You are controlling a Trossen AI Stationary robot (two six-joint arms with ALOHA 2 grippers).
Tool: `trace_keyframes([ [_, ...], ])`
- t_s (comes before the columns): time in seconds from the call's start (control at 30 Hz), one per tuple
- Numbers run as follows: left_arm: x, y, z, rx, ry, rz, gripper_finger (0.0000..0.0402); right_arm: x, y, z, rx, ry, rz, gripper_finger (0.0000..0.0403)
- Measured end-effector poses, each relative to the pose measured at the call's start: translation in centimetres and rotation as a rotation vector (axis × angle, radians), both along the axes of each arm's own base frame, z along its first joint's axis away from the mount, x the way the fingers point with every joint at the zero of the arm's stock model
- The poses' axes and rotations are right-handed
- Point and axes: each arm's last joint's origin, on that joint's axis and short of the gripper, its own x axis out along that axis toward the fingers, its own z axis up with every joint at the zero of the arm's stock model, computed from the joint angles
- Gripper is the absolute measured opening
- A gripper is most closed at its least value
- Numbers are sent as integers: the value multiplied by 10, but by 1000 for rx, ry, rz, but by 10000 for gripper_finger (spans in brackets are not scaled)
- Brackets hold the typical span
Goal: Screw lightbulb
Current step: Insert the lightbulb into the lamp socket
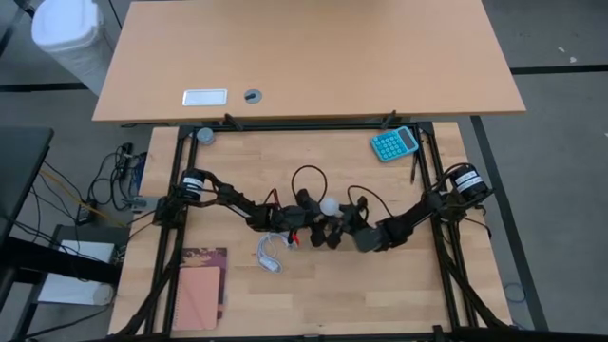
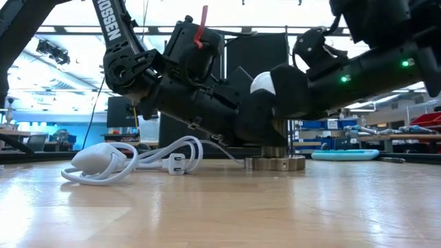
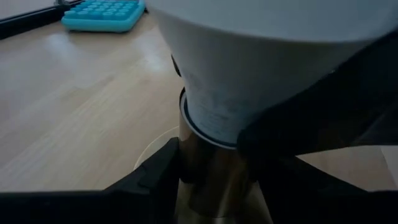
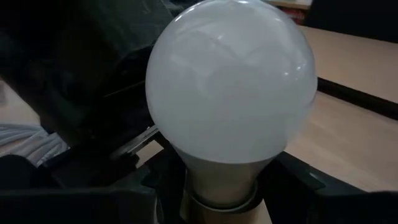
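Jaws of both arms meet at mid-worktop, closed in from opposite sides on one upright lightbulb [image 1: 329, 206] and its socket. Left gripper [image 1: 306, 211] has its jaws narrowed around the socket's upright barrel: in the left wrist view the dark fingers [image 3: 155, 171] sit against the brownish metal barrel just under the bulb's pale tapered base [image 3: 249, 81]. Right gripper [image 1: 340, 228] has its jaws drawn nearly together low on the bulb's neck; in the right wrist view the white globe [image 4: 231, 81] rises directly above and between its fingers [image 4: 292, 180].

Seen from table height, the bulb [image 2: 262, 83] shows only as a white patch between the two dark gripper bodies. Directly beneath the jaws stands the socket's flat round base, resting on the worktop [image 2: 220, 207], with an upright barrel on it and the screw cap reaching into the barrel's top. I cannot tell how far the cap is threaded in.

White cord [image 2: 131, 162] lies in loose loops on the worktop just beside the left jaws, on the side away from the right arm.

Teal calculator [image 1: 393, 143] lies well apart from both jaws, toward the far edge on the right arm's side. Pink notebook [image 1: 198, 295] lies well apart on the left arm's side, near the front edge.
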Motion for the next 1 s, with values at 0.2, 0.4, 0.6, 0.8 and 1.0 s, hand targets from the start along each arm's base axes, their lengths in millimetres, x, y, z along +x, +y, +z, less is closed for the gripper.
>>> trace_keyframes([
  [0.2, 0, 0, 0, 5, 4, -15, 190, -2, 0, -2, 22, -3, 6, 180],
  [0.4, 0, -1, 0, 2, 11, -66, 195, -11, -3, -4, 50, -33, 89, 208],
  [0.6, 2, -2, 1, -17, 9, -172, 198, -37, -14, -3, 91, -36, 285, 263],
  [0.8, 3, -3, 1, -35, 14, -365, 199, -67, -29, 1, 146, -28, 550, 297],
  [1.0, 2, 0, 1, -82, 11, -576, 199, -70, -38, 4, 45, 3, 614, 293],
])
